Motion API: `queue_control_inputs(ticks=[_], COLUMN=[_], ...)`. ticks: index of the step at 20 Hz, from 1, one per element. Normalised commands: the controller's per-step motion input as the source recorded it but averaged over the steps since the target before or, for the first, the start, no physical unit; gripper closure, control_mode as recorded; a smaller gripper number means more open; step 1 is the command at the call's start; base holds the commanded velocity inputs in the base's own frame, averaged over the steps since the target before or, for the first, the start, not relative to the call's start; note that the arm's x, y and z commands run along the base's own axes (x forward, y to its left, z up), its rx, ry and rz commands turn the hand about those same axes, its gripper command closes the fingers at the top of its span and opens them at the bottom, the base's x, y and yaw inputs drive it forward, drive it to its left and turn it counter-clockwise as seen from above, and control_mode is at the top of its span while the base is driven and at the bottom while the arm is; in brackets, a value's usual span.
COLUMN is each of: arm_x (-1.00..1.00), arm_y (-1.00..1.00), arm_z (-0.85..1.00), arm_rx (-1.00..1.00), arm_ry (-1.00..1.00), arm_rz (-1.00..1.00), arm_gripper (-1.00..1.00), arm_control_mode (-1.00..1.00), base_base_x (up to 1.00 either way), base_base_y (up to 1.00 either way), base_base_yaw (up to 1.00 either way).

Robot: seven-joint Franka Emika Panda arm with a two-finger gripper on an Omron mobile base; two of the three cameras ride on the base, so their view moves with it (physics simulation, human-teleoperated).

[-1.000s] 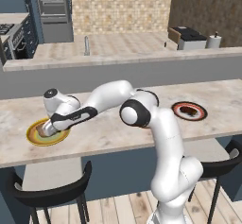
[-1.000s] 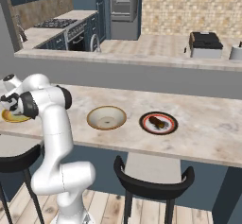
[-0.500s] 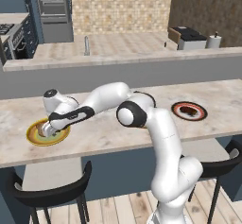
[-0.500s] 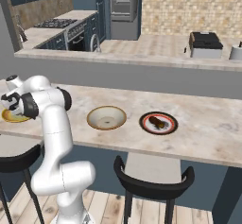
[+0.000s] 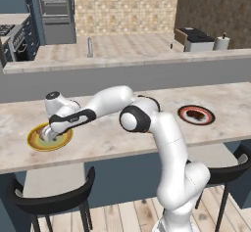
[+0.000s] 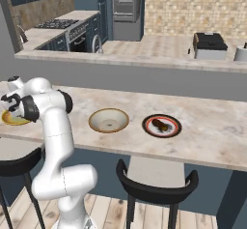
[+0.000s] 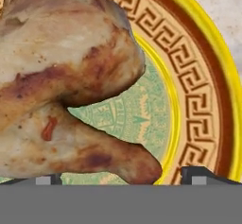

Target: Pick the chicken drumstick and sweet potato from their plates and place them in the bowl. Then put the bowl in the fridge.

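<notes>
Two dark fingertips (image 7: 203, 173) stand wide apart at the bottom of your hand view, so your end effector (image 7: 120, 180) is fully open and grips nothing. Between and just beyond them lies the chicken drumstick (image 7: 66, 76), golden-brown with paler patches, resting on the yellow-rimmed plate (image 7: 198, 76) with its pale green centre. In the left base view, your end effector (image 5: 49, 134) sits low over that plate (image 5: 37, 143) at the left end of the tabletop (image 5: 108, 138). Farther along the tabletop, in the right base view, you see the beige bowl (image 6: 109, 121), and just beside it a second, red-rimmed plate (image 6: 162, 125) carrying the dark sweet potato (image 6: 161, 124). Beyond stands the fridge (image 6: 125, 1).
</notes>
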Motion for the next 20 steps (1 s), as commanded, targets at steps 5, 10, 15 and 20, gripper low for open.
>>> queue_control_inputs(ticks=[5,10,15,20], arm_x=[0.0,0.0,0.0,0.0], arm_y=[0.07,0.01,0.01,0.03], arm_z=[0.0,-0.02,-0.05,-0.1], arm_rx=[0.03,0.01,0.0,0.0], arm_ry=[0.0,0.0,0.0,0.02], arm_rz=[0.13,0.2,0.24,0.19], arm_gripper=[-1.0,-1.0,-1.0,-1.0], arm_control_mode=[-1.0,-1.0,-1.0,-1.0], base_base_x=[0.0,0.0,0.0,0.0], base_base_y=[0.0,0.0,0.0,0.0], base_base_yaw=[0.0,0.0,0.0,0.0])
